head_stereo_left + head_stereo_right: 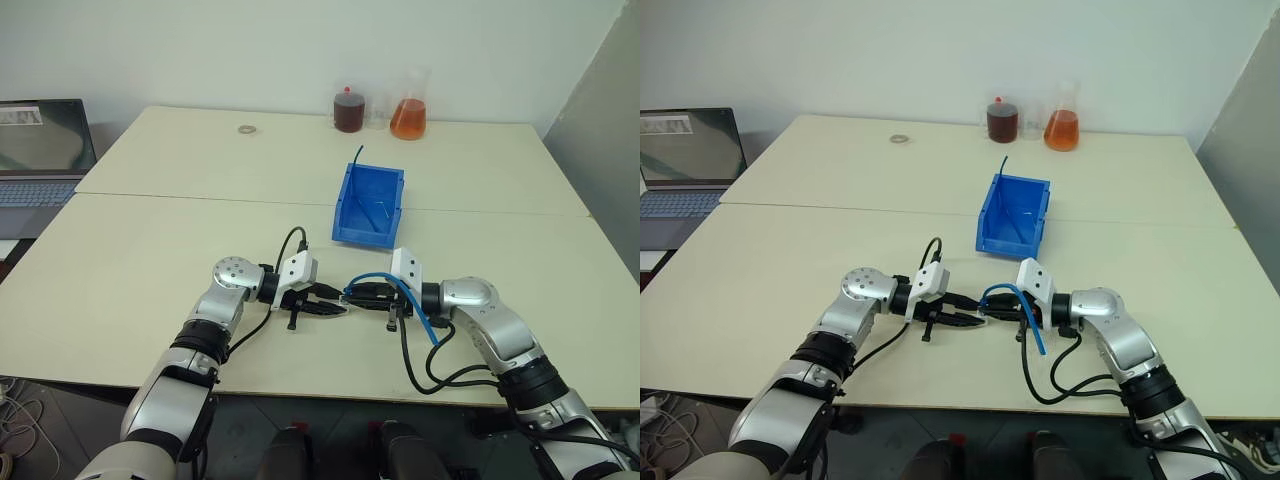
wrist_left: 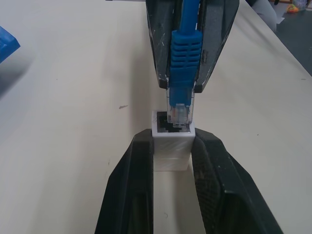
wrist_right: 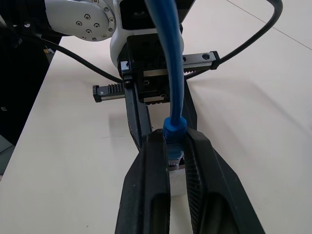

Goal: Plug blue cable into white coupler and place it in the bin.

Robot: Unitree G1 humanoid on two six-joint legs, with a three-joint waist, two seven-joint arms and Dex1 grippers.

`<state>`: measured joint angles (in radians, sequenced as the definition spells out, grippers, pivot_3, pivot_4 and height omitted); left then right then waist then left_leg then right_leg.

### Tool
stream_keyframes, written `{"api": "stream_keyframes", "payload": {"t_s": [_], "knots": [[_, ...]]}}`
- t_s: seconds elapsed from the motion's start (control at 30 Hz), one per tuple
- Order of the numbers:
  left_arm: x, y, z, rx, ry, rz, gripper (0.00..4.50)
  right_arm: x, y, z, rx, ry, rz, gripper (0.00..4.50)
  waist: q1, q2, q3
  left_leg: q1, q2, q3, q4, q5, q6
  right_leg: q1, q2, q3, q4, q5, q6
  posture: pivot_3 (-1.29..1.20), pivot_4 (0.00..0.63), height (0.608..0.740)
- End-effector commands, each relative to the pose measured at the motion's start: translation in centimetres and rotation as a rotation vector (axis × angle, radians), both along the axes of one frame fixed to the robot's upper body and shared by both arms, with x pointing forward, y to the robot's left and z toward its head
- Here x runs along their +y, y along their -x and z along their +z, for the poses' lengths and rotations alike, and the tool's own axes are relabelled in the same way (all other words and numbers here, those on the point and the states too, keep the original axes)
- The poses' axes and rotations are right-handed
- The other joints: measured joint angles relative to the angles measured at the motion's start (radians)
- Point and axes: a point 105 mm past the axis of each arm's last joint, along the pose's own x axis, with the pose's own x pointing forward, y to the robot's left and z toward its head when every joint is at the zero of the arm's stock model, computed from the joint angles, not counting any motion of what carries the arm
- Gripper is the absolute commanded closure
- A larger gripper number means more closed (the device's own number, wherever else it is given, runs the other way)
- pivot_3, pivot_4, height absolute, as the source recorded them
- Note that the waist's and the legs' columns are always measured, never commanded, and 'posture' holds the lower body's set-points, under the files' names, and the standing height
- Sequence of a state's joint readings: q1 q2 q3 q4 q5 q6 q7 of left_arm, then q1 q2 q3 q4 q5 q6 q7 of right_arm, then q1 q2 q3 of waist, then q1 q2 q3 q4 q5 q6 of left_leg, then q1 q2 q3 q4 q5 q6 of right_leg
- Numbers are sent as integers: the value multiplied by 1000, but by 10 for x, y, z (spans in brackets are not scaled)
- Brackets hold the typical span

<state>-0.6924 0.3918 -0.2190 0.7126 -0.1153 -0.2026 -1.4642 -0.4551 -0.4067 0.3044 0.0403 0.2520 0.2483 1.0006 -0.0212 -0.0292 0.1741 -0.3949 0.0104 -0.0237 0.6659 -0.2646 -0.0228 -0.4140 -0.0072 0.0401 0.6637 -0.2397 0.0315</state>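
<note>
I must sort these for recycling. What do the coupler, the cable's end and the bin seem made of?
White coupler: apparently matte moulded plastic, faintly ridged. Blue cable: rubbery ribbed boot with a clear, glossy plug tip, likely hard plastic. Bin: probably smooth rigid plastic with a slight sheen.

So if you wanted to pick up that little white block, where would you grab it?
Probably by its two flat side walls, coming from the closed back end, as the left gripper does now. The white coupler is a small box whose dark socket faces away, so this leaves the opening free for the blue cable plug held by the right gripper.
</note>
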Motion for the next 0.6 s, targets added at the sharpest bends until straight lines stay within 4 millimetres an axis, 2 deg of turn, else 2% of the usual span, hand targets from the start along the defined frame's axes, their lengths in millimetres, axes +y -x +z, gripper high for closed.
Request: {"api": "stream_keyframes", "payload": {"t_s": [0.03,0.3,0.6], "knots": [[-4,2,-4,4,-21,-16,3720,-5,-3,-6,-14,39,-7,4316,0,0,0,0,0,0,0,0,0,0,0,0,0,0,0,0,150,740],[-4,1,-3,2,-22,-18,3720,-3,-8,-4,-28,38,-4,4316,0,0,0,1,0,0,0,0,0,2,0,0,0,0,0,0,150,740],[-3,1,-3,-1,-24,-14,3720,1,4,-21,-6,106,51,4316,0,0,0,3,0,0,0,0,0,3,0,0,-1,0,0,0,150,740]]}}
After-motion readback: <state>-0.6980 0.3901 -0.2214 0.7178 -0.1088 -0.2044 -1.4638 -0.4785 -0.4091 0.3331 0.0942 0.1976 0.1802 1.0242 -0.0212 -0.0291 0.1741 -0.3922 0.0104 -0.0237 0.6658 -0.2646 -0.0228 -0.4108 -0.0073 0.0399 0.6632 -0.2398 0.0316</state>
